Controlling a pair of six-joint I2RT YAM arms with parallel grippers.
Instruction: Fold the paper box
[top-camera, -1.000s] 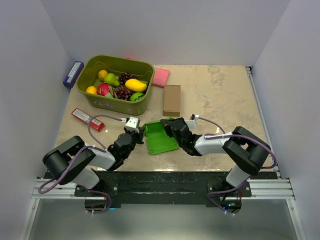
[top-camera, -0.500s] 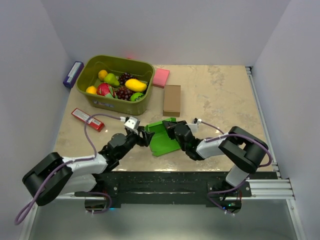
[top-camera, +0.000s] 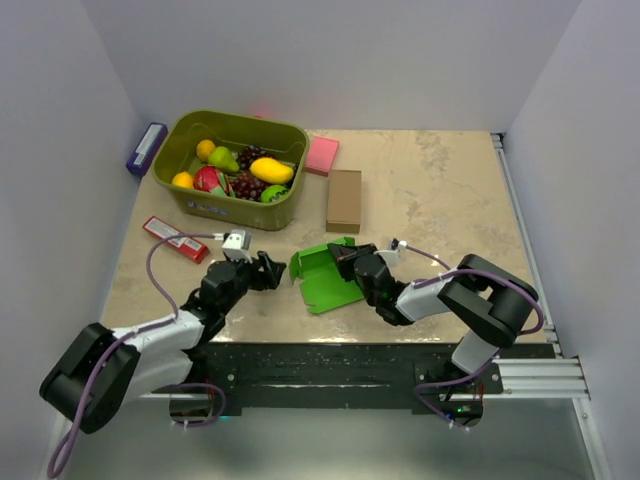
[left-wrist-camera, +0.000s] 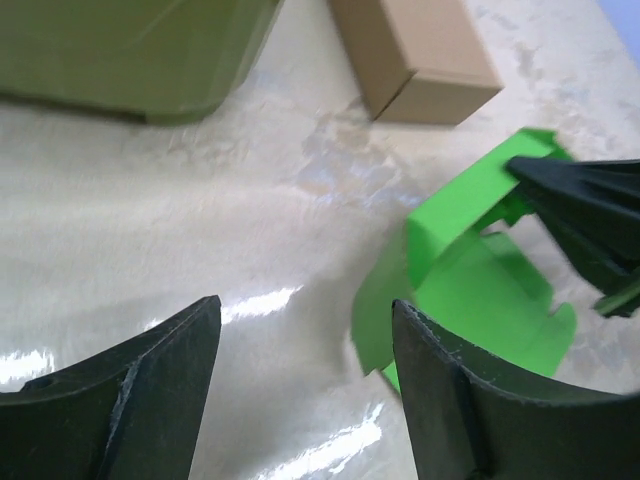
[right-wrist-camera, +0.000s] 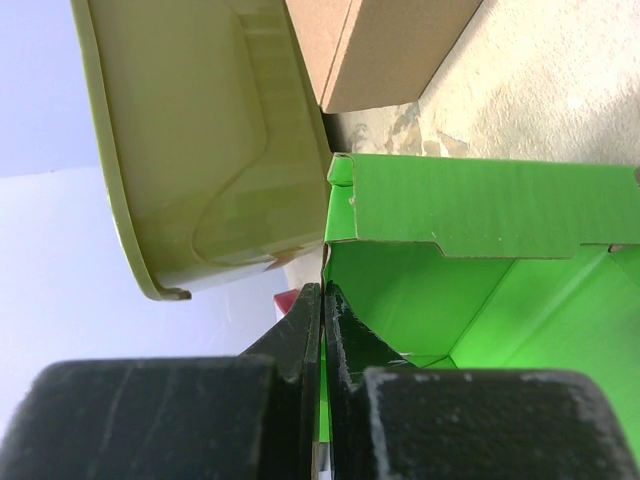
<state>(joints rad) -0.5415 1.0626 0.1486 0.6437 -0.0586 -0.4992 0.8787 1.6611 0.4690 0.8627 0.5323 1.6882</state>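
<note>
Green card, bright and thin, makes up the paper box (top-camera: 322, 278). It lies on the table (top-camera: 440, 190) near the front edge, between the two grippers and just in front of the brown cardboard box (top-camera: 344, 200), not touching it. It is half-formed: the floor lies flat, a wall stands along its left side, and a flap with a notched edge rises at the back right. To its left, the left gripper (top-camera: 268, 271) sits low over the table with its fingers spread wide and nothing between them. A strip of bare tabletop separates it from the box's left wall. At the box's right rear, the right gripper (top-camera: 343, 258) has its fingers pressed together on the raised flap, with the green card pinched between them.

A second ago the left gripper was at the box's left edge. Now it has let go, opened and drawn back to the left, its arm stretched out lower. The box has hardly shifted, and the right gripper stays at the same flap.
</note>
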